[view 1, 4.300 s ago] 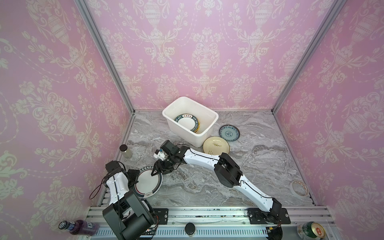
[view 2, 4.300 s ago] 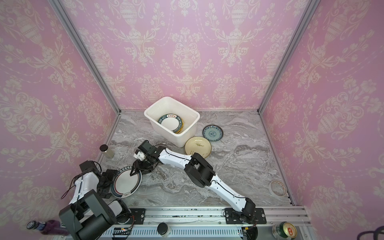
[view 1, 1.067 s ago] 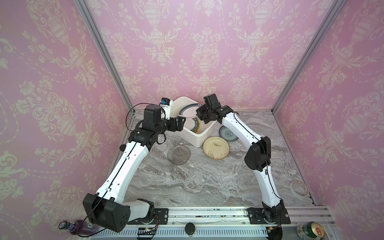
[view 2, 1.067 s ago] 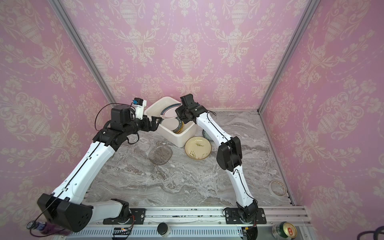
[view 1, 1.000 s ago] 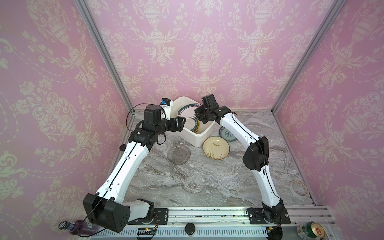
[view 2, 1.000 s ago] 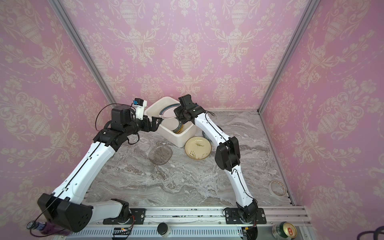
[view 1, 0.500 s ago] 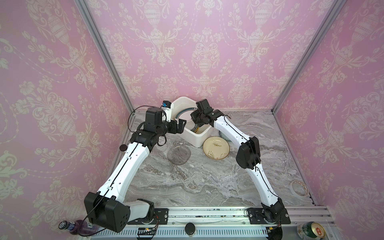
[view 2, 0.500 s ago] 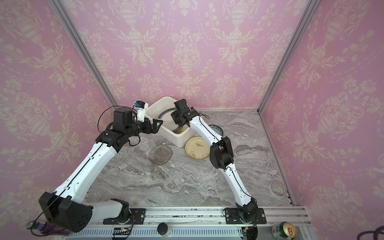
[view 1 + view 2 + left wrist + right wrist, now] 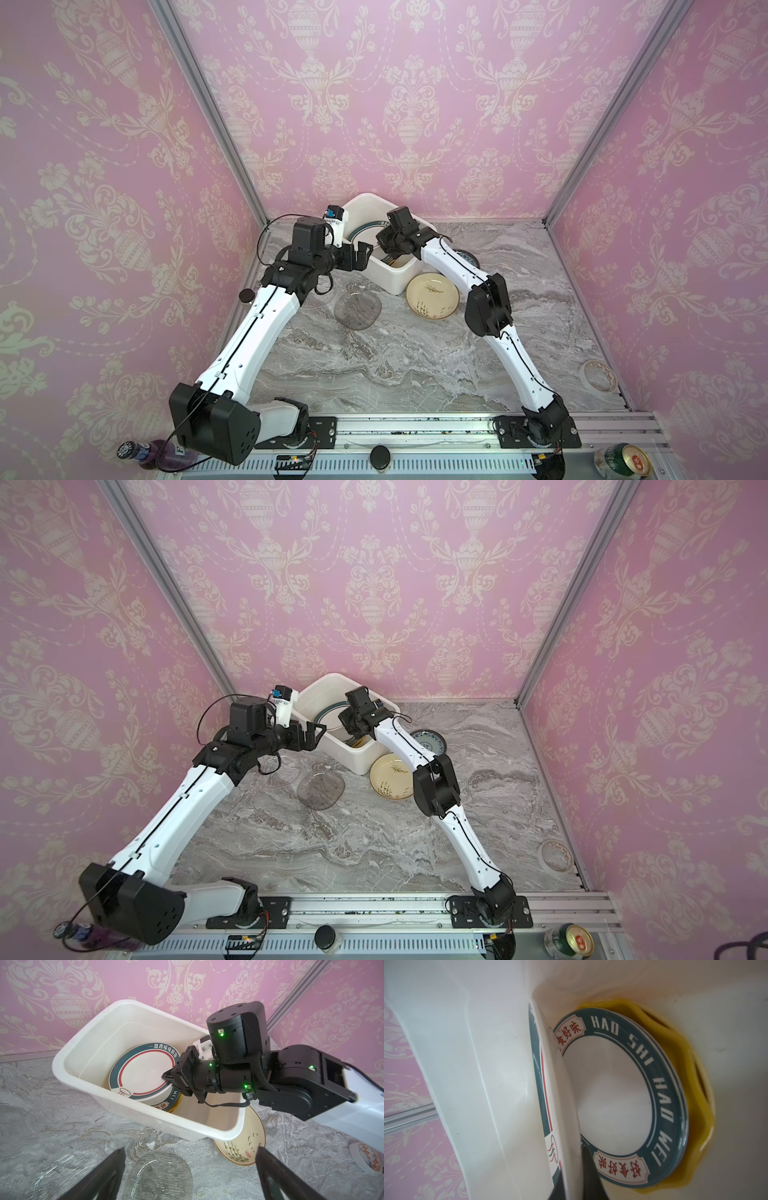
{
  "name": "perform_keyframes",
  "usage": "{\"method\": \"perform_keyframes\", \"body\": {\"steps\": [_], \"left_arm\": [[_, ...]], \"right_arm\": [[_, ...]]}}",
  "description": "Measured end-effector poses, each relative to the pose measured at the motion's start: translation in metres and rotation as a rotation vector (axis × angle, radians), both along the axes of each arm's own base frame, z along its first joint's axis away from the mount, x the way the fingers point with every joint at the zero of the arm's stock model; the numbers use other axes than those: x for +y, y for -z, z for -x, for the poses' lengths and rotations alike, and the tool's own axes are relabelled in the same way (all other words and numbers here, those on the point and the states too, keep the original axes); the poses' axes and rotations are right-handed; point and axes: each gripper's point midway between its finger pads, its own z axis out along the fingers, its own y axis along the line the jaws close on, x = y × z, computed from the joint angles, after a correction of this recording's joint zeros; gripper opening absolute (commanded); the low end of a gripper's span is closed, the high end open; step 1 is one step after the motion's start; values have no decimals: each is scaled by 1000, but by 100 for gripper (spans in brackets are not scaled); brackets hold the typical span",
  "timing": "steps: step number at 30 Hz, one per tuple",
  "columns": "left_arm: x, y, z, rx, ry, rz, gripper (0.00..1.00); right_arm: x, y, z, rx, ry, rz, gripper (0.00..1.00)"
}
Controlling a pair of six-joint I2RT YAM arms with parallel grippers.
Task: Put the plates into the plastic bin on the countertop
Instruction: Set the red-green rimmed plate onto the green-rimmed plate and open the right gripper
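The plastic bin (image 9: 395, 275) stands at the back of the countertop (image 9: 395, 365). My right gripper (image 9: 384, 245) reaches into it, shut on the rim of a white dark-rimmed plate (image 9: 143, 1072). That plate tilts steeply, edge-on in the right wrist view (image 9: 560, 1088), between the fingertips of the right gripper (image 9: 571, 1178). Under it lie another dark-rimmed plate (image 9: 612, 1088) and a yellow scalloped plate (image 9: 695, 1084). My left gripper (image 9: 361, 255) stays open and empty by the bin's near-left wall. The smoky glass plate (image 9: 160, 1176) lies below the left gripper (image 9: 191, 1149).
A cream plate (image 9: 432, 297) lies against the bin's front corner. A small blue patterned plate (image 9: 430, 739) sits to the right of the bin, partly behind my right arm. A second, clear glass piece (image 9: 68, 1165) lies left of the smoky one. A tape roll (image 9: 598, 374) lies far right.
Over the last second my right gripper has carried the dark-rimmed plate leftward and down, deeper into the bin. My left gripper has stayed open beside the bin wall.
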Motion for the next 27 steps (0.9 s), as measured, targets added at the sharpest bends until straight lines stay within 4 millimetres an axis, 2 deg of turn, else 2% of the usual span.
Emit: {"method": "perform_keyframes", "body": {"steps": [2,8,15,21,27], "left_arm": [[0,1,1,7,2,0,99],[-1,5,1,20,5,-2,99],[-1,12,-1,38,5,-7,99],[-1,11,-1,37,3,-8,99],[6,13,-1,43,-29,-30,99]], "right_arm": [[2,5,-2,-2,-2,-4,9],[4,4,-4,-15,-5,-16,18],[6,2,-6,-22,-5,-26,51],[5,3,-5,-21,-4,-20,69],[2,8,-2,2,-4,-1,83]]}}
